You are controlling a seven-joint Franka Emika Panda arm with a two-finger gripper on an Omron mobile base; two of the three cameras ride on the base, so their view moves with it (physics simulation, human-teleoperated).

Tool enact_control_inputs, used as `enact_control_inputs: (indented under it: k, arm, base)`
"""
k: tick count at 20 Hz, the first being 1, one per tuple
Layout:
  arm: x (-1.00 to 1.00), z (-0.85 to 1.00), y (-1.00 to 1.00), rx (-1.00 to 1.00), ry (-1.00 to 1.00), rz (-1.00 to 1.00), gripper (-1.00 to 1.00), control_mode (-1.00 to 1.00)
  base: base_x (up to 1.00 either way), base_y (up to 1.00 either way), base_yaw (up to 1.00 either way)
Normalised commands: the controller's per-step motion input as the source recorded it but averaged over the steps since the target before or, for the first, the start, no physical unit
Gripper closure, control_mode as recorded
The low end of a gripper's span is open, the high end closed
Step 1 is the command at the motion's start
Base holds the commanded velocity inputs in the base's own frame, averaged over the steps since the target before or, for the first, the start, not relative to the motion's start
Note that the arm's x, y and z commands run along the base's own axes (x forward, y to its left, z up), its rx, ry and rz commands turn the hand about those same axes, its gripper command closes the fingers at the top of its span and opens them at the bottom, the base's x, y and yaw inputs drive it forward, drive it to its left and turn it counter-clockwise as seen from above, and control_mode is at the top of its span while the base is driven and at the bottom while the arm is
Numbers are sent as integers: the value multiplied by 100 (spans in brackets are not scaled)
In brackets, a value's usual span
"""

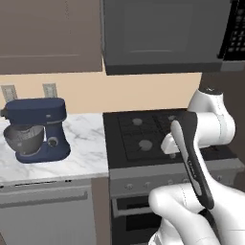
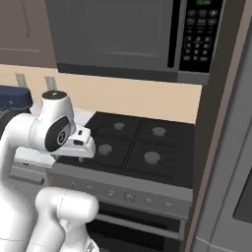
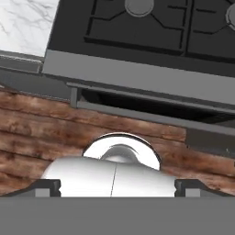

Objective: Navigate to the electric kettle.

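The lime-green electric kettle is out of view. My arm is folded in front of the stove [image 1: 143, 134], with the hand [image 1: 170, 143] hanging over the stove's front edge and pointing down. In the hand view the gripper [image 3: 117, 187] is open, its two dark fingertips [image 3: 46, 187] far apart with nothing between them. Below the hand lie the oven door handle [image 3: 137, 114] and the wooden floor [image 3: 46, 128].
A navy-blue stand mixer [image 1: 36, 129] stands on the marble counter [image 1: 86, 148] left of the stove, above a dishwasher front [image 1: 48, 215]. A microwave [image 2: 147, 39] hangs over the burners. A tall dark panel [image 2: 216, 147] closes off the right side.
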Motion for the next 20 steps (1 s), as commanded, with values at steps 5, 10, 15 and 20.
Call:
enact_control_inputs:
  k: [5,10,15,20]
  arm:
    - [0,0,0,0,0,0,-100,100]
    - [0,0,0,0,0,0,-100,100]
    - [0,0,0,0,0,0,-100,100]
    - [0,0,0,0,0,0,-100,100]
  base:
    - [-20,41,61]
    - [0,60,69]
    - [0,66,72]
    - [11,64,67]
